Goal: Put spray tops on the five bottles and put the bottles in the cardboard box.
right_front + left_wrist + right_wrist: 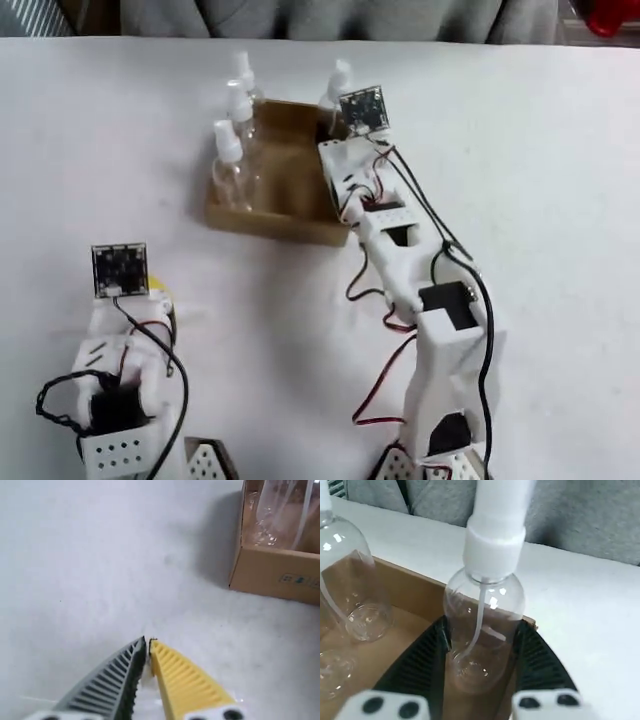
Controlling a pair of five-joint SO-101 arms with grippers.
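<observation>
The white plastic left arm (118, 375) and right arm (400, 255) trail red and black cables (372, 400). The left jaws are ribbed grey and yellow, the right jaws ribbed black.

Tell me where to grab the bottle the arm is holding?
Probably the round belly of the bottle, under the spray top, coming in from the side with a finger on each flank. It stands upright, so its sides are free, and the right end effector clasps it just so.

tabletop (540, 150): white
cardboard box (290, 228): plain brown
bottle (485, 605): clear, with white spray top (495, 535)
left gripper (148, 642) fingers (175, 680): one grey, one yellow, both ribbed
right gripper (482, 630) fingers (420, 665): black, ribbed
wires (425, 208): red and black
</observation>
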